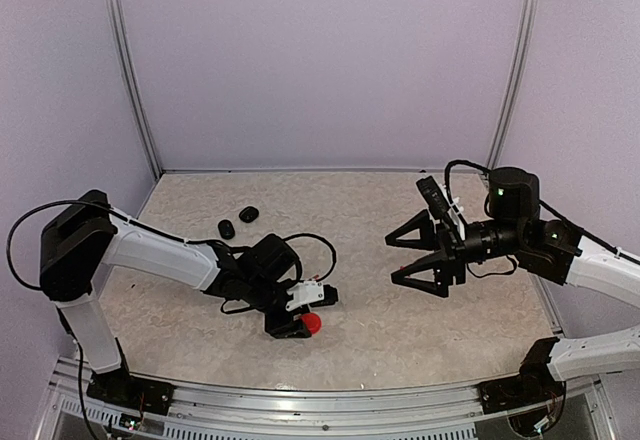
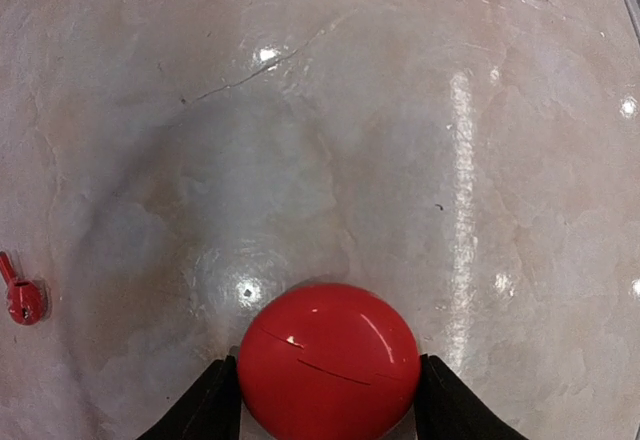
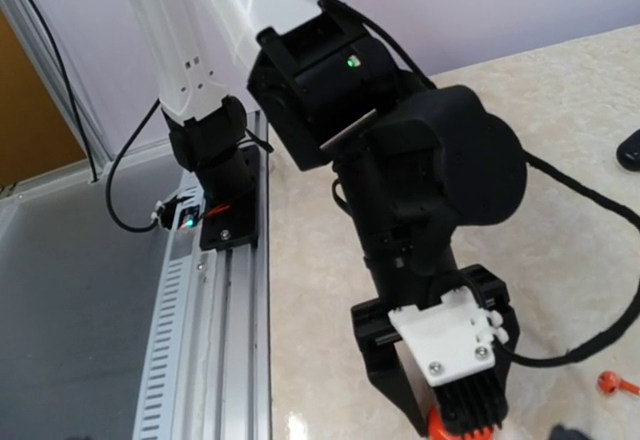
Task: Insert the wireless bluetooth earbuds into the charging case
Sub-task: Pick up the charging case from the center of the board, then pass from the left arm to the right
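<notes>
The left hand (image 2: 328,408) straddles the red charging case (image 2: 328,360), fingers against both its sides; whether it truly grips, I cannot tell. A red earbud (image 2: 22,298) lies on the table (image 2: 400,110) off to its left, stem pointing ahead. The right hand (image 1: 392,261), wide open and empty, hangs well apart.

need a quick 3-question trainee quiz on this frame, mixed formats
1. True or false: the red case lies open.
2. The right gripper is: A) open, empty; B) shut on the case.
3. Fill in: the earbud in the left wrist view is ___ in colour.
Key: 1 false; 2 A; 3 red.
</notes>
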`<state>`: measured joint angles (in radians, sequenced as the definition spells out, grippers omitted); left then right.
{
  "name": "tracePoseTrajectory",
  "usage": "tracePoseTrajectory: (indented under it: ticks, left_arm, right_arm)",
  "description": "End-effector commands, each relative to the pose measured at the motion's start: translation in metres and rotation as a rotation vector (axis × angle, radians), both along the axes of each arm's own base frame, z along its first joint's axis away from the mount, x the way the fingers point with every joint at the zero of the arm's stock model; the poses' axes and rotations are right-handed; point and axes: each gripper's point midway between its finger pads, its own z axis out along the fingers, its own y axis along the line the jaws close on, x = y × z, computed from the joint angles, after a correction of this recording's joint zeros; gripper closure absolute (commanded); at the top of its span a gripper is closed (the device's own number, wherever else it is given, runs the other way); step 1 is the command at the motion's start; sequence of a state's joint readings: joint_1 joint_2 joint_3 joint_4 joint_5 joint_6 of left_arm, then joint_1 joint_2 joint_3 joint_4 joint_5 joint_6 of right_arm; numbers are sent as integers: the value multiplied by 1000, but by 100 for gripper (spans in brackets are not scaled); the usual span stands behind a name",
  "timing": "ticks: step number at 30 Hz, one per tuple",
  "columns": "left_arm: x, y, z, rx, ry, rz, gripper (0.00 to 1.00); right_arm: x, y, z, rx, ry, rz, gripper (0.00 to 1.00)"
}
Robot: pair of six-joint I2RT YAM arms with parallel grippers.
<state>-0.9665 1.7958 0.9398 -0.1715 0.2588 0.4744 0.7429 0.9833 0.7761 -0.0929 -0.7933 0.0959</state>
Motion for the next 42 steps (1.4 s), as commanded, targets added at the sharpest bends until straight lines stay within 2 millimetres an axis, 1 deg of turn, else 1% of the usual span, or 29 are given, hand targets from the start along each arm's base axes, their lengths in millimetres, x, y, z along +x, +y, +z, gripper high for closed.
tracePoseTrajectory:
  ticks: [1, 4, 8, 13, 15, 17, 19, 20, 21, 23, 25, 28, 31, 32, 36, 39, 42]
  left_arm:
    - [-1, -9, 2, -17, -27, -44, 42]
    - [-4, -10, 1, -16, -29, -51, 45]
    - [-4, -10, -4, -7, -31, -55, 53]
    - [-4, -16, 9, -48, -21, -47, 66]
    - [-6, -19, 22, -82, -12, -45, 69]
    - [-10, -23, 39, -133, 6, -44, 70]
    - [-16, -28, 64, -216, 26, -53, 70]
    - [-21, -30, 72, -251, 49, -64, 70]
    - [-29, -33, 85, -299, 80, -89, 70]
    - [-42, -38, 105, -363, 139, -125, 70]
    - [-52, -41, 126, -418, 190, -155, 70]
    - [-67, -45, 157, -487, 248, -200, 70]
    - [-81, -46, 177, -522, 307, -246, 70]
    - [-85, -45, 183, -529, 325, -256, 70]
    - [-97, -43, 196, -532, 407, -289, 70]
    - [-107, -42, 205, -550, 469, -327, 70]
    - [-113, -42, 215, -567, 506, -361, 70]
  right_arm:
    - [0, -2, 4, 0, -21, 6, 1]
    - [-2, -2, 4, 1, -27, 20, 1]
    - [-1, -5, 8, 9, -65, -2, 2]
    - [8, -12, 8, 13, -129, -87, 2]
    - [11, -16, 10, 15, -156, -113, 1]
    - [19, -20, 13, 11, -171, -174, 1]
    - [16, -21, 16, 13, -210, -163, 1]
    - [13, -22, 17, 12, -240, -144, 1]
    - [15, -22, 15, 2, -256, -146, 1]
    - [18, -19, 2, -56, -258, -133, 6]
    - [17, -13, -3, -98, -269, -103, 14]
    - [2, -1, -6, -126, -298, -29, 17]
    - [-14, 12, -12, -183, -344, 44, 21]
    - [-24, 18, -15, -202, -365, 77, 23]
    - [-46, 32, -19, -239, -431, 154, 27]
    - [-60, 40, -15, -244, -500, 186, 31]
    - [-69, 47, -13, -268, -570, 203, 36]
